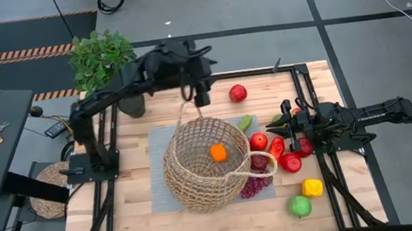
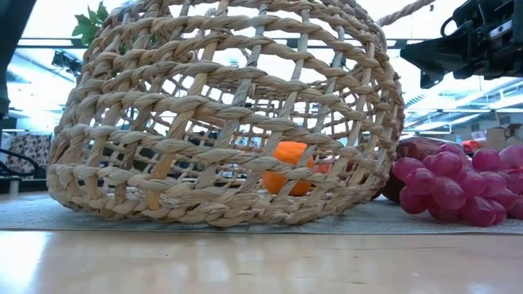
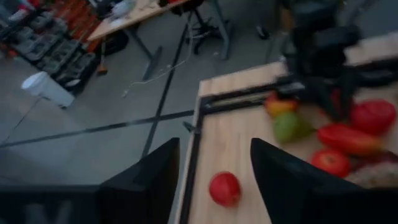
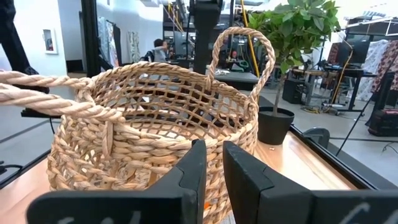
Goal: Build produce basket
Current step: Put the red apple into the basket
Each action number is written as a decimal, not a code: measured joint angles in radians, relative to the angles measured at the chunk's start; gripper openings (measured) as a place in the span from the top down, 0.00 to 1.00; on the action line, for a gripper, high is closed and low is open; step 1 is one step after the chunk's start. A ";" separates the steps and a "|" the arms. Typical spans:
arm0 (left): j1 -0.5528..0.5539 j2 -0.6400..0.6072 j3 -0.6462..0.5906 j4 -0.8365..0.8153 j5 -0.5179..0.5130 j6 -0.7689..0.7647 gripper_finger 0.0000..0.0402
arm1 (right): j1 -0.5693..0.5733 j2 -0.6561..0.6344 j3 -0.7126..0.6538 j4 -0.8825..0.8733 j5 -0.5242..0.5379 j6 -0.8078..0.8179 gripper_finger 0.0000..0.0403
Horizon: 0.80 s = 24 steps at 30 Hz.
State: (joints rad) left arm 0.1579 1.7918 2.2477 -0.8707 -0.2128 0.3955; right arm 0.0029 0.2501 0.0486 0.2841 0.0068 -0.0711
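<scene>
wooden table (image 1: 124,218) holds everything. left gripper (image 1: 202,98) fingers are apart, holding nothing, above the basket (image 1: 198,180) far rim. right gripper (image 1: 281,129) fingers are slightly apart by red produce (image 1: 259,141). an orange (image 1: 218,152) sits inside the basket.

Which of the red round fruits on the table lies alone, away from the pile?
The red apple at the table's far edge, just beyond the left gripper. The other red pieces crowd together between the wicker basket and the right gripper.
</scene>
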 joint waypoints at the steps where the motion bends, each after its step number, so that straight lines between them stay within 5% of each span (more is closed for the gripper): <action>1: -0.013 -0.025 -0.035 0.007 0.000 -0.004 0.53 | 0.000 0.000 0.000 0.000 0.000 0.000 0.85; 5: -0.060 -0.152 -0.245 0.072 0.000 -0.047 0.59 | 0.000 0.000 0.000 0.000 0.000 0.000 0.85; 14: -0.149 -0.495 -0.821 0.513 -0.045 -0.113 0.62 | 0.000 0.000 0.000 0.008 0.000 0.000 0.85; 21: -0.163 -0.671 -1.043 0.593 -0.046 -0.202 0.62 | 0.000 -0.002 0.000 0.038 0.000 0.101 0.85; 24: -0.168 -0.729 -1.117 0.632 -0.046 -0.235 0.62 | -0.016 0.000 0.000 0.111 0.104 0.119 0.85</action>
State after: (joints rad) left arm -0.0101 1.0628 1.1303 -0.2389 -0.2586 0.1604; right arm -0.0130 0.2496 0.0486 0.3946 0.1108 0.0476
